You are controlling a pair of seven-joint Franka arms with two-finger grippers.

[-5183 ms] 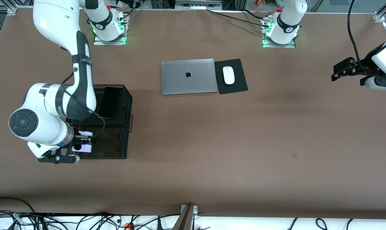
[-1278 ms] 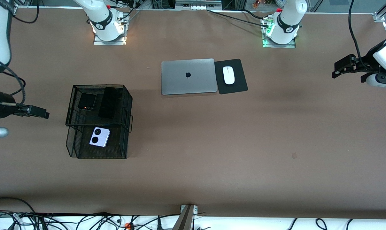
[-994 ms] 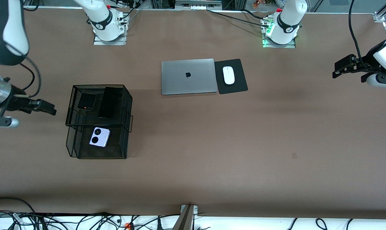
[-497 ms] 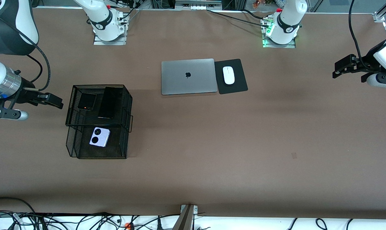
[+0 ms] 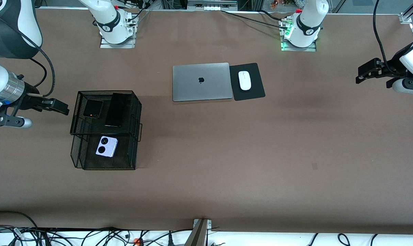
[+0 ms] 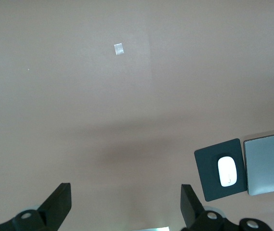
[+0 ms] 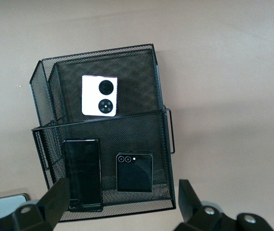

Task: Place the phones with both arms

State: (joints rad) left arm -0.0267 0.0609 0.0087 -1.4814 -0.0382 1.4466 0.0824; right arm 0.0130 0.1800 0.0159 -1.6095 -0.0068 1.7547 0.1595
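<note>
Right wrist view: mesh rack (image 7: 168,130), glossy black slab phone (image 7: 83,174)

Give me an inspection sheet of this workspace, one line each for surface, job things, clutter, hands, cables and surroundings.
Surface: brown table, small pale mark.
Job's things: black flip phone and black slab phone on the mesh rack's upper tier; lilac-white phone on the lower tier.
Clutter: closed silver laptop, white mouse on black pad.
Hands: right hand open, empty, beside the rack; left hand open, empty, waiting over the left arm's end.
Cables: tangle along the table's near edge.
Surroundings: aluminium frame.
</note>
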